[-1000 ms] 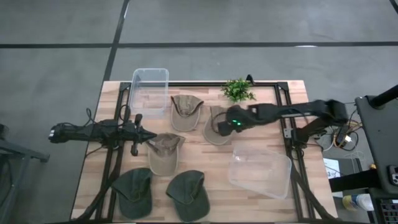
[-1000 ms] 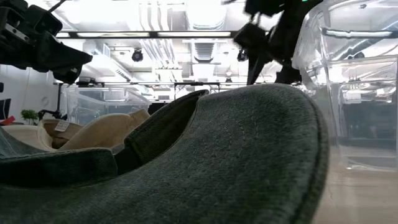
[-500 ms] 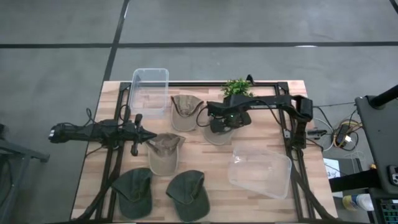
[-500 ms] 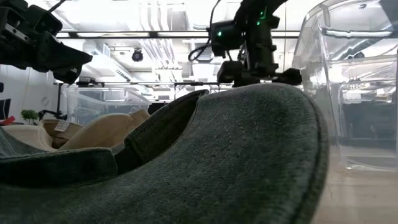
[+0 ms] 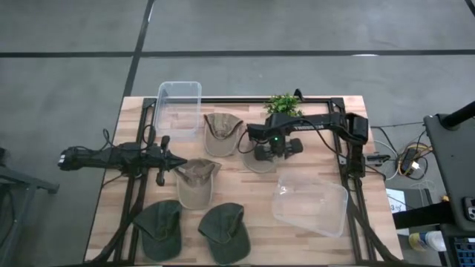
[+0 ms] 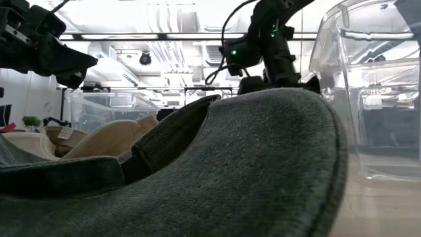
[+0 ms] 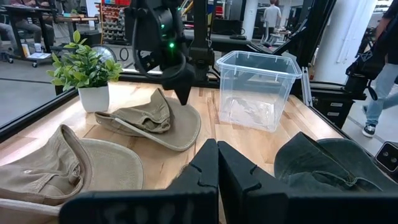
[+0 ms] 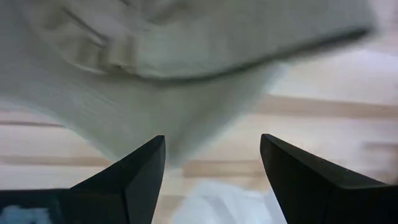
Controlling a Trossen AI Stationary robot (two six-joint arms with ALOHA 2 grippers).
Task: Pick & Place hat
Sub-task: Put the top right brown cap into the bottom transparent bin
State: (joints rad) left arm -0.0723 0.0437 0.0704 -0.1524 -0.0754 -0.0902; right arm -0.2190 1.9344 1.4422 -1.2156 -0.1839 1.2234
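Step in hand: reach for pick. Right gripper (image 5: 272, 150) hangs over the tan hat (image 5: 259, 154) lying mid-surface, near the potted plant (image 5: 283, 107) and just beside the clear bin (image 5: 310, 205). Jaws apart, straddling the brim edge in the wrist view; nothing gripped yet. Left gripper (image 7: 216, 163) waits at the left side of the surface (image 5: 252, 193), jaws shut, empty. Next move likely: drop onto the brim, close, lift, carry to a bin.
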